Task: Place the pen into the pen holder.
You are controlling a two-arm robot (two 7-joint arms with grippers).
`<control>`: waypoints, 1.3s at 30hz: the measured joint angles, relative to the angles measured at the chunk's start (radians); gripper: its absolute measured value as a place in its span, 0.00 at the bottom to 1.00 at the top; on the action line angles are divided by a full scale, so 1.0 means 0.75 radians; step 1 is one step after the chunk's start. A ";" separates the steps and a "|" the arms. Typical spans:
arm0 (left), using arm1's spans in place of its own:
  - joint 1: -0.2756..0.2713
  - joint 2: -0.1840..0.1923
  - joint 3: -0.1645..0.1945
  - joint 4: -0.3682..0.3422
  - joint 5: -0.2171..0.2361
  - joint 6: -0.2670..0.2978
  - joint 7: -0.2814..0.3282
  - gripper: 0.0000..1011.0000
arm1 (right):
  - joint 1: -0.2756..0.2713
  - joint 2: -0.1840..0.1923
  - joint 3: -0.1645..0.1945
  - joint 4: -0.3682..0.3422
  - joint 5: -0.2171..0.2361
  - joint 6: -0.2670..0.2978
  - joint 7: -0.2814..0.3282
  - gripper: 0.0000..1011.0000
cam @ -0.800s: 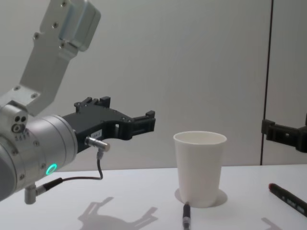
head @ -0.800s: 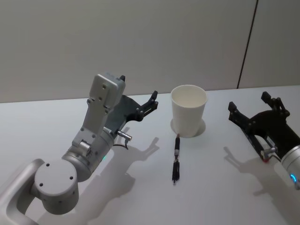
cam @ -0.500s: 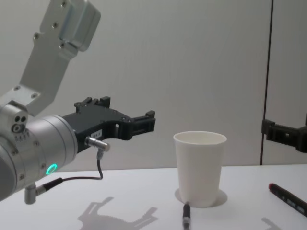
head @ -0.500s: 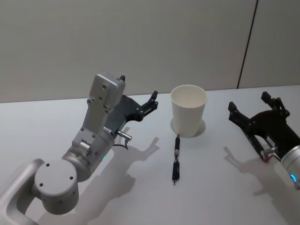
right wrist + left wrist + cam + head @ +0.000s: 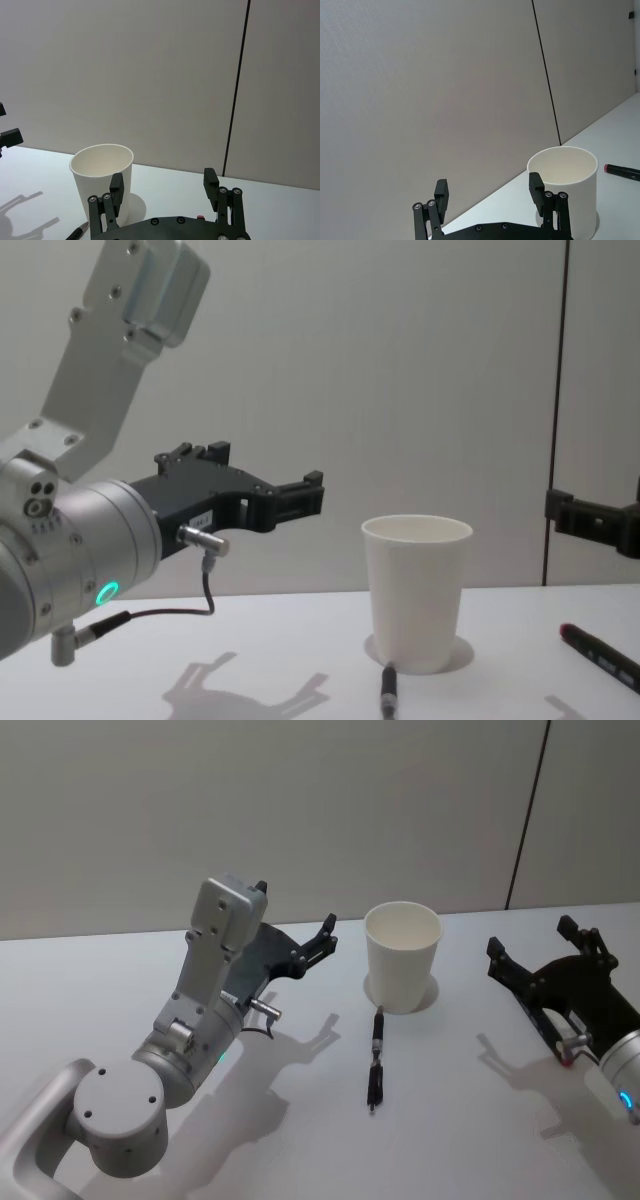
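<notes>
Pen (image 5: 375, 1060) unmoved on white table (image 5: 470, 1125); grey wall (image 5: 300, 810).

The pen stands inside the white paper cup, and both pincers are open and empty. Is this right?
No. The pen is not inside the white paper cup: it lies on the table just in front of it, as the head view shows. The left pincer and the right pincer are open and empty.

Pen holder (image 5: 402, 960): matt white paper. Pen (image 5: 375, 1060): black plastic, slight sheen. Table (image 5: 470, 1120): smooth matt white.
</notes>
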 joint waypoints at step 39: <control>0.000 0.000 0.000 0.000 0.000 0.000 0.000 0.99 | 0.000 0.000 0.000 0.000 0.000 0.000 0.000 0.99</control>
